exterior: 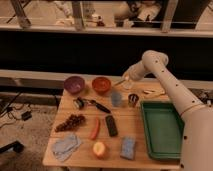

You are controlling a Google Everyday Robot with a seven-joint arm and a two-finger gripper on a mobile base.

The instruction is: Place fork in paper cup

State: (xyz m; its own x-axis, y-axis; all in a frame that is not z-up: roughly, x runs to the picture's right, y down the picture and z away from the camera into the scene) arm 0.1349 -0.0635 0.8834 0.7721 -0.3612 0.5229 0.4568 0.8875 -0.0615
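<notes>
My gripper (125, 80) hangs over the back of the wooden table (80, 137), between the orange bowl (101, 85) and the right rear corner. It is shut on the fork (119, 83), a thin pale stick that pokes out to the lower left of the fingers. A small whitish shape right under the gripper looks like the paper cup (128, 86), mostly hidden by the gripper. The fork's tip is left of this cup, near the orange bowl. The blue-grey cup (116, 98) stands just in front.
A dark metal cup (132, 99) stands next to the blue-grey cup. A green tray (162, 127) fills the right side. Also on the table are a purple bowl (74, 84), black-handled utensil (94, 104), grapes (70, 121), a red pepper (94, 128), a black bar (111, 125), a peach (99, 149), a sponge (128, 147) and a cloth (66, 145).
</notes>
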